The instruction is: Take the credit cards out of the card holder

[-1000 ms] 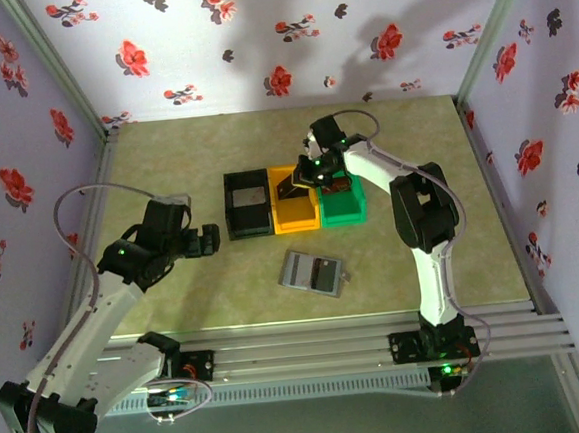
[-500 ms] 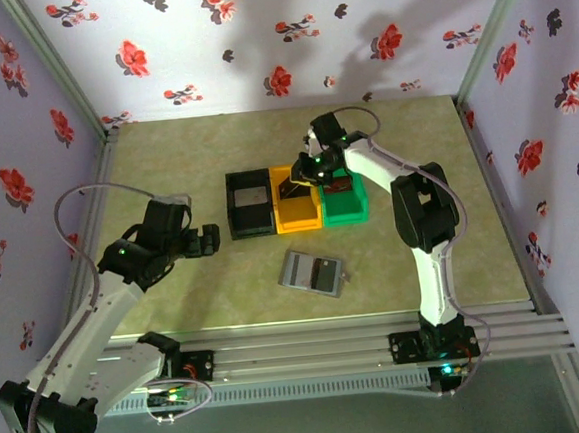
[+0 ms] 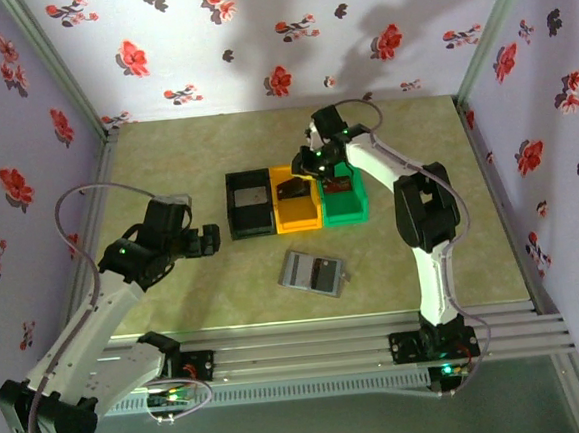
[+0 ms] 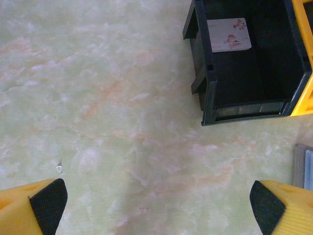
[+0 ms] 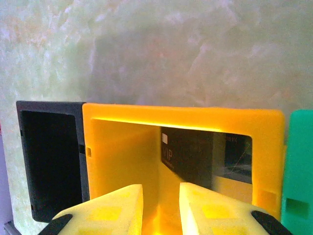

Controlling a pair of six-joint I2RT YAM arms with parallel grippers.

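**Dark card (image 5: 188, 156) now down in the orange bin (image 3: 297, 216)**

A second ago the dark card hung pinched over the orange bin. Now it has left the right gripper (image 3: 315, 170) and leans inside the bin against its far wall. The right fingers (image 5: 122, 205) stand a narrow gap apart with nothing between them.

The card holder (image 3: 313, 272) lies open and flat toward the middle of the near edge of the table (image 3: 165, 166), well apart from both grippers. A darker patch on its right panel may be a card left in its pocket; I cannot tell. A pale flower-printed card (image 4: 229, 35) lies flat in the black bin (image 4: 244, 73), and a reddish one (image 3: 337, 186) in the green bin (image 3: 343, 212). The left gripper (image 4: 156, 200) hovers wide open over bare table left of the bins.

The right fingers should probably lift straight up past the rim before swinging back, so they do not drag the card. The cards look thin, stiff and slick, offering little edge. The grey holder looks light on the smooth marbled top and may slide, so pinning one panel would help.
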